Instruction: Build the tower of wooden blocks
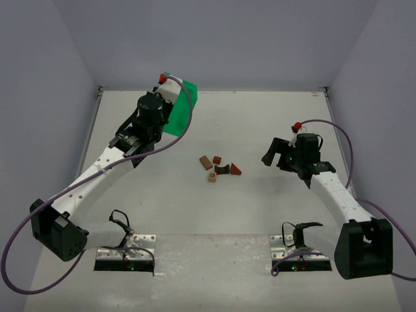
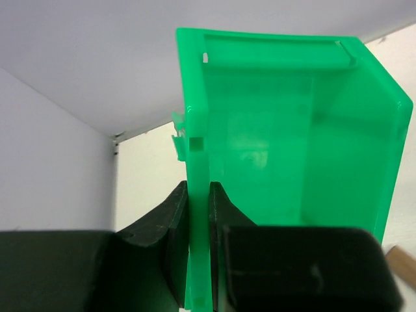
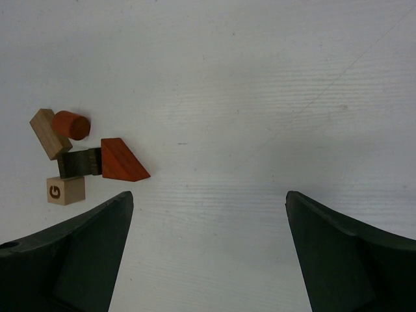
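At table centre, blocks lie loose, unstacked. My left gripper pinches a wall of the green bin, apparently keeping it aside; right gripper hangs spread, probably for the first pick.

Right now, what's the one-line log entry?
left end effector: shut on green bin wall | right end effector: open | blocks: loose, unstacked

My left gripper is clamped on one wall of the green bin, one finger on each face. The bin's interior faces the camera. A corner of the bench lies beyond it.
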